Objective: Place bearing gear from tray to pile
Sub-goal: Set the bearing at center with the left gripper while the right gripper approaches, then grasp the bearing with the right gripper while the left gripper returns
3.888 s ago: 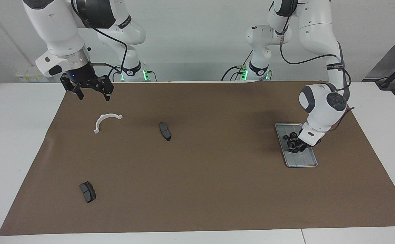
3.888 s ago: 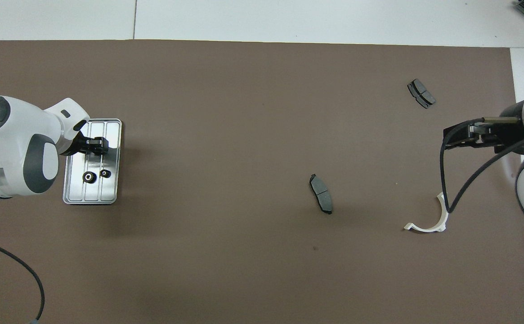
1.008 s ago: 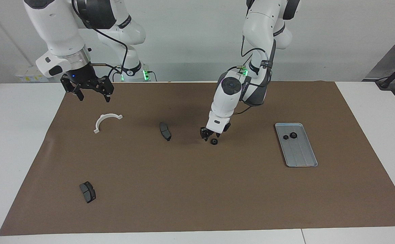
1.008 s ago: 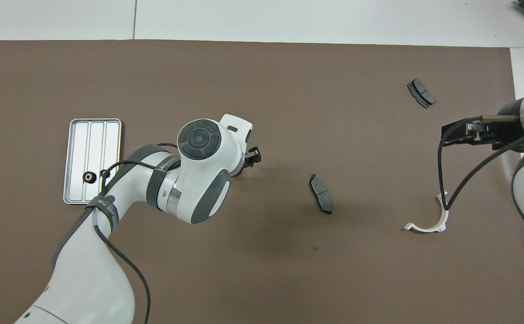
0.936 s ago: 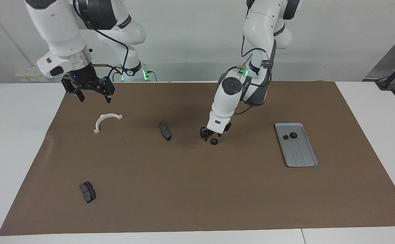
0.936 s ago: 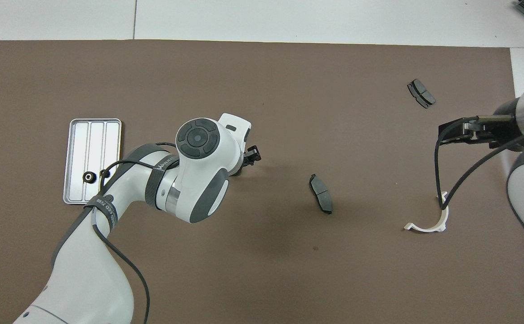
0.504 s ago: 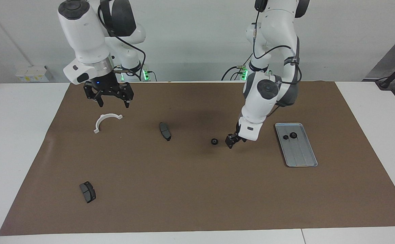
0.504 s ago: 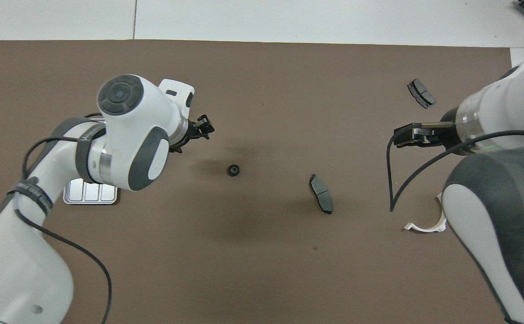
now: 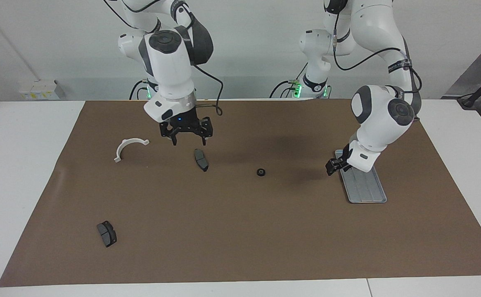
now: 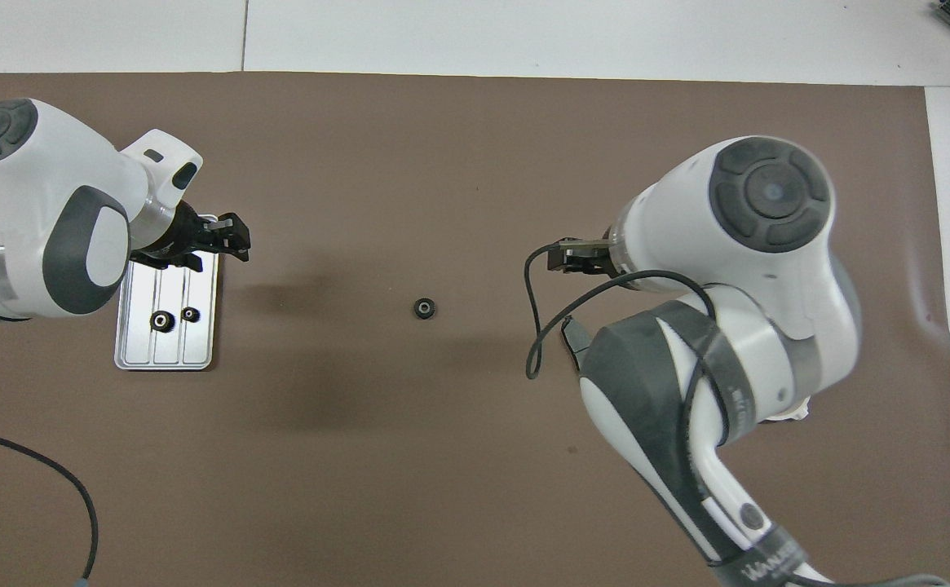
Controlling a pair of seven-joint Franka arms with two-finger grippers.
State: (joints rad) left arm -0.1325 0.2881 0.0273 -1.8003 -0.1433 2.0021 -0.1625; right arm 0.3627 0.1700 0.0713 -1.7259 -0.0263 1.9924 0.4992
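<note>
okay, left gripper hangs just over the edge of the tray that faces the middle of the desk, arm coming in from the left arm's end; it carries nothing, and whether its jaws are parted or closed i cannot tell. in the overhead view the same gripper sits over the tray's corner farthest from the robots. the tray lies on the brown mat near the left arm's end of the desk. two small black gears lie side by side in the tray, in the half nearer the robots; the left wrist hides them in the facing view. one bearing gear lies alone on the mat around the middle of the desk, well apart from the tray, also seen from overhead. right gripper hovers jaws spread, empty, high over the mat, off to one side of a brake pad. white half-ring bracket lies toward the right arm's end. a second brake pad lies near the mat corner farthest from the robots at the right arm's end.
</note>
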